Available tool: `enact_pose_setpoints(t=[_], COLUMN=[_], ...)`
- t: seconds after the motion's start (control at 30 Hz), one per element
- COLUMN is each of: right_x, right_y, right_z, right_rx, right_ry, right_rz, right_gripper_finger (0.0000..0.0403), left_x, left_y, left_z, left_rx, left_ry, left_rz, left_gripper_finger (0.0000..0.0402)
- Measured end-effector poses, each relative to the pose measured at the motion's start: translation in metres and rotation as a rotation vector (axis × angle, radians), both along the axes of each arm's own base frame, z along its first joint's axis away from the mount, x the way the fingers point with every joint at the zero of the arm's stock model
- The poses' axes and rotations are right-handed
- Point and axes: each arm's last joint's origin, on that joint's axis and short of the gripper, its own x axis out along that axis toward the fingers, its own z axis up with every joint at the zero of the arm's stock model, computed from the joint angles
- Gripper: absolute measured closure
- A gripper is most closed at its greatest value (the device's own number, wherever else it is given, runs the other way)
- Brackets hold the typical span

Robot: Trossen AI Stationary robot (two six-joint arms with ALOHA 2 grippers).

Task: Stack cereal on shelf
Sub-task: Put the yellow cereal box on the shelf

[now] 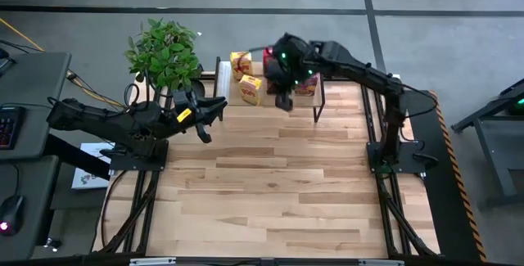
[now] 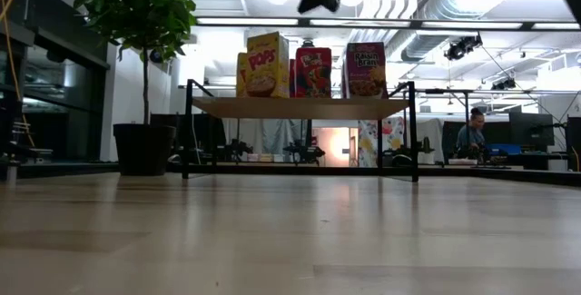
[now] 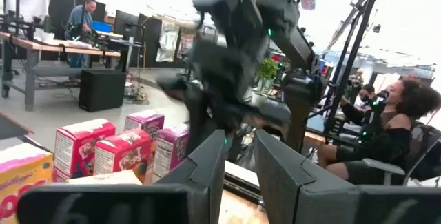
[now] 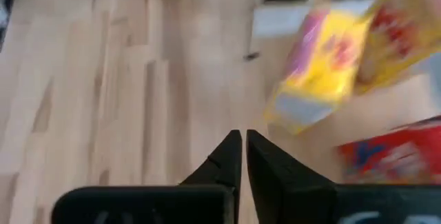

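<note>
cereal boxes [image 1: 250, 78] on the shelf [image 1: 319, 102], beneath the empty right claw [image 1: 284, 101].

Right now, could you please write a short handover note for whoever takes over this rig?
Right gripper: shut, empty, above the shelf.
Left gripper: fingers slightly apart, empty, waiting over the table near the plant.
Cereal boxes: yellow, red and pink ones stand on the shelf; others sit behind them. None on the table.
Done: boxes appear shelved.
Left: straightening the crooked front yellow box, then probably pulling both arms back.
</note>
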Motion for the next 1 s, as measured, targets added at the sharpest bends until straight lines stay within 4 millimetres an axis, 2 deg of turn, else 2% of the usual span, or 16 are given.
enact_pose_setpoints(t=[0.07, 0.17, 0.27, 0.33, 0.4, 0.53, 0.73, 1.0], right_x=[-0.002, -0.007, -0.01, -0.01, -0.009, -0.002, 0.008, 0.024], right_y=[0.008, 0.02, 0.028, 0.031, 0.031, 0.028, 0.024, 0.01], right_z=[-0.018, -0.056, -0.086, -0.093, -0.097, -0.111, -0.119, -0.133], right_rx=[0.032, 0.019, -0.031, -0.041, -0.086, -0.134, -0.149, -0.128], right_ry=[-0.001, -0.041, -0.205, -0.327, -0.376, -0.337, -0.332, -0.411], right_rz=[0.007, -0.058, -0.192, -0.271, -0.335, -0.387, -0.394, -0.434], right_gripper_finger=[0.0387, 0.0394, 0.0398, 0.04, 0.0402, 0.0402, 0.0402, 0.0403], left_x=[0.0, 0.0, -0.001, -0.001, -0.001, -0.001, -0.001, -0.001], left_y=[0.0, 0.001, 0.001, 0.001, 0.001, 0.002, 0.002, 0.002], left_z=[0.0, 0.0, 0.0, 0.0, 0.0, 0.0, 0.0, 0.0], left_rx=[0.004, 0.001, -0.003, -0.004, -0.004, -0.005, -0.005, -0.005], left_ry=[0.003, 0.004, 0.004, 0.005, 0.006, 0.006, 0.004, 0.005], left_rz=[0.012, 0.03, 0.051, 0.055, 0.058, 0.06, 0.06, 0.06], left_gripper_finger=[0.0332, 0.0332, 0.0332, 0.0332, 0.0332, 0.0332, 0.0332, 0.0332])
